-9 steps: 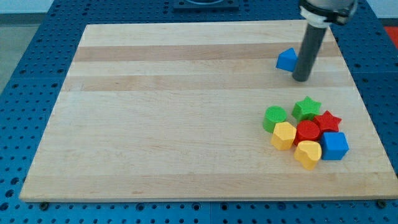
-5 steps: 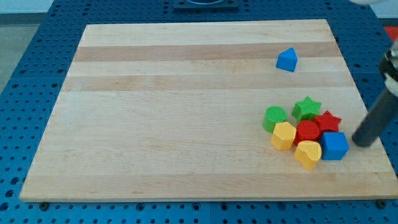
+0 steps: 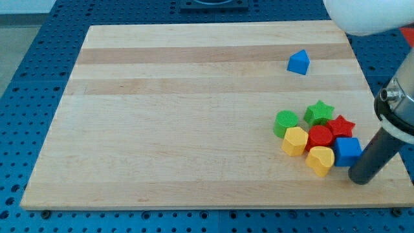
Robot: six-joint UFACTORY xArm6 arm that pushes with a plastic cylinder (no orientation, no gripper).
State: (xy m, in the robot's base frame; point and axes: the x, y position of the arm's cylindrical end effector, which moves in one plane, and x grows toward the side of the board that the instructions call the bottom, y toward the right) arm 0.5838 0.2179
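Observation:
My tip (image 3: 361,179) rests on the board near its lower right corner, just below and right of the blue cube (image 3: 347,151), close to touching it. That cube belongs to a tight cluster: yellow heart (image 3: 320,160), yellow hexagon (image 3: 295,140), red cylinder (image 3: 319,137), red star (image 3: 340,125), green star (image 3: 319,112) and green cylinder (image 3: 286,122). A blue triangle (image 3: 298,62) lies alone toward the view's top right, far from the tip.
The wooden board (image 3: 181,116) sits on a blue perforated table (image 3: 26,97). The arm's white body (image 3: 365,14) hangs over the top right corner, and its grey collar (image 3: 396,110) overlaps the board's right edge.
The tip left the blue triangle, swung down along the board's right side, and now has come in toward the view's bottom left, beside the blue cube. No block has moved.

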